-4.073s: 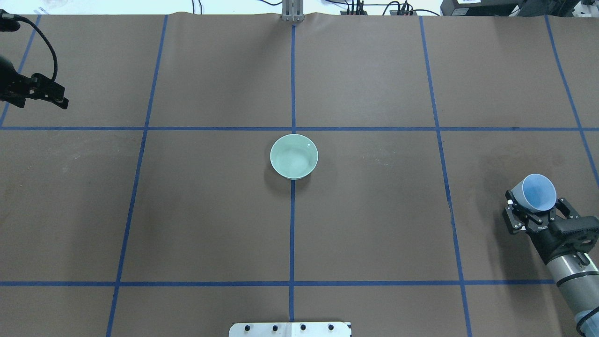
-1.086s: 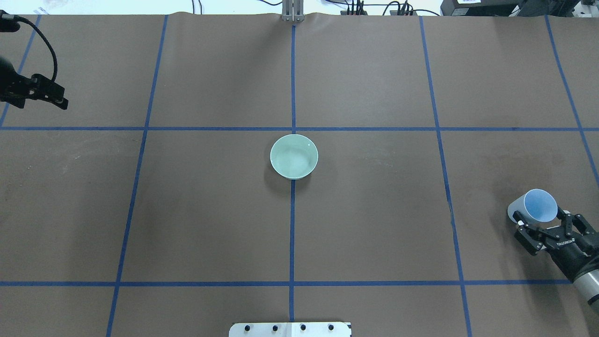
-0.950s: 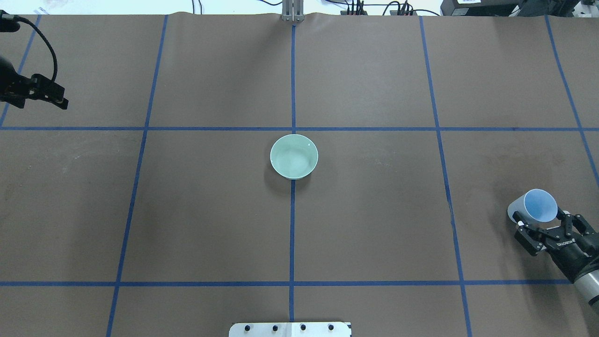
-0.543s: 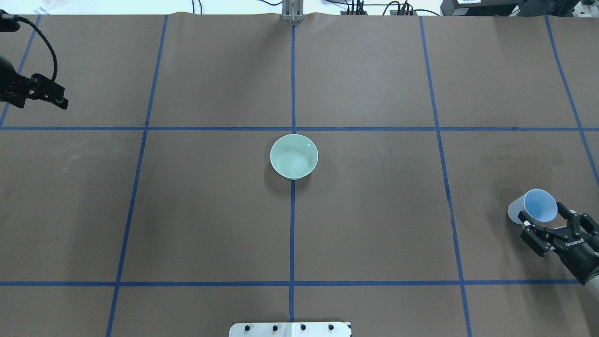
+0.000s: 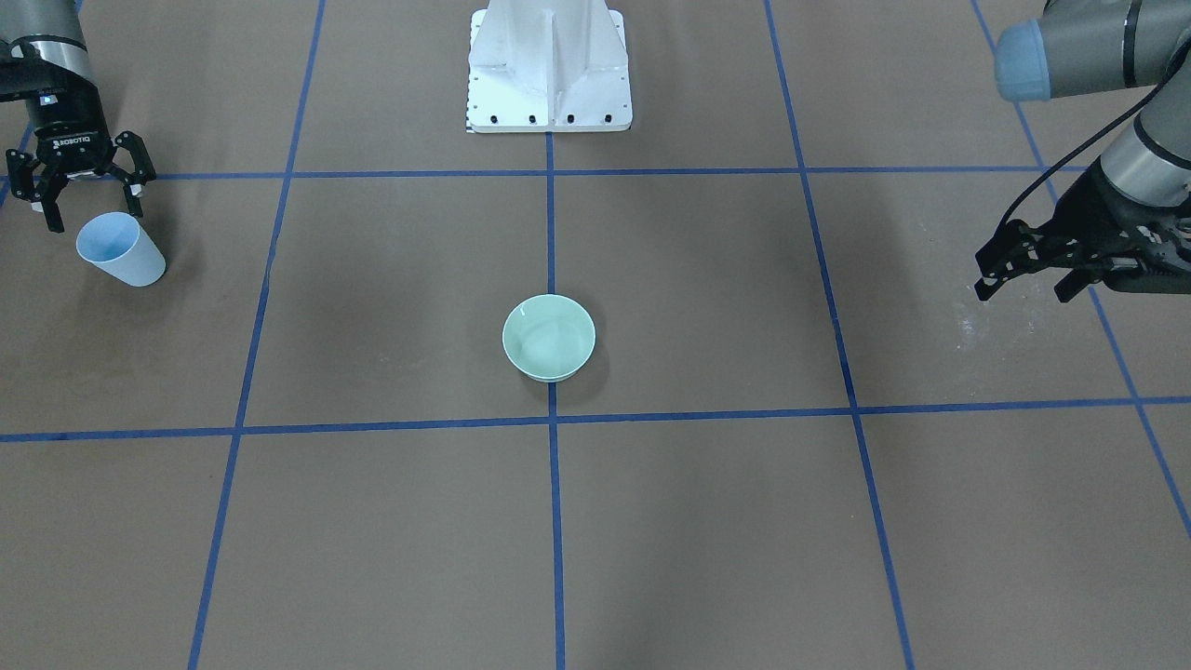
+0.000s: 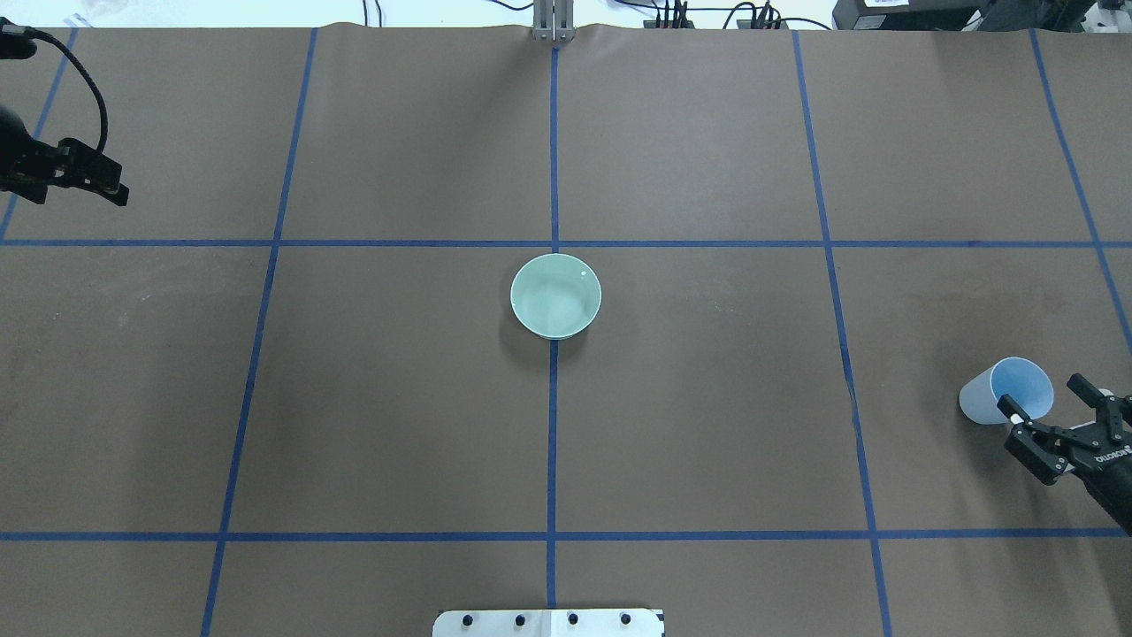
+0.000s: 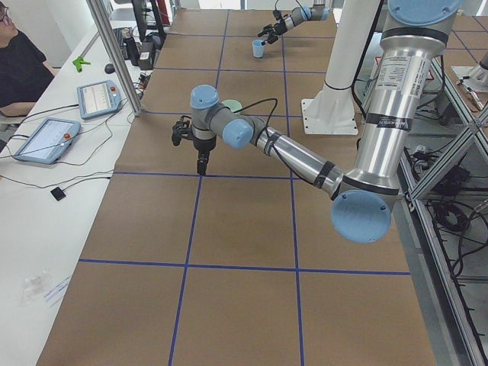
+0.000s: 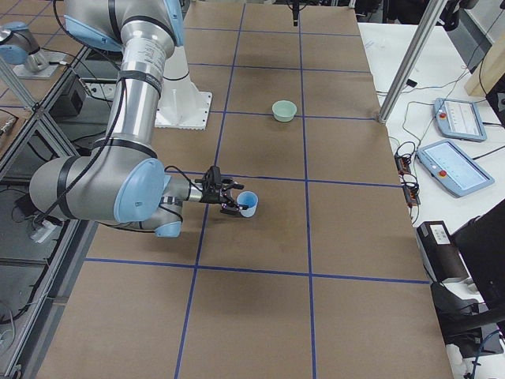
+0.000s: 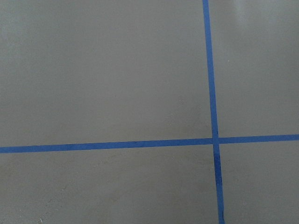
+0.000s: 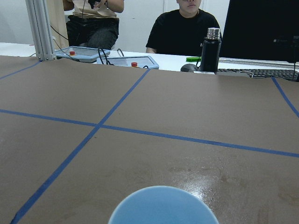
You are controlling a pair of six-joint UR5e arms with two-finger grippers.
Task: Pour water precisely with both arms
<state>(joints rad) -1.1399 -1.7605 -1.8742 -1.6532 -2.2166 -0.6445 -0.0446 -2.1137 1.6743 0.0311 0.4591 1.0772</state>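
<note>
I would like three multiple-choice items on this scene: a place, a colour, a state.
1. Where does the green bowl stand?
A) on a blue tape line near the table's middle
B) at the table's corner
C) on a wooden shelf
2. Which colour is the cup?
A) red
B) light blue
C) black
3. How is the right gripper?
A) shut on the cup
B) open
C) shut on the bowl
Answers: 1 A, the line runs under it; 2 B, pale blue inside and out; 3 B, its fingers are spread wide.

Silver-grey tubular arms [image 7: 293, 156] with light-blue joint caps [image 7: 360, 216], black cables [image 6: 100, 95] and a white bolted pedestal [image 5: 549, 70].
</note>
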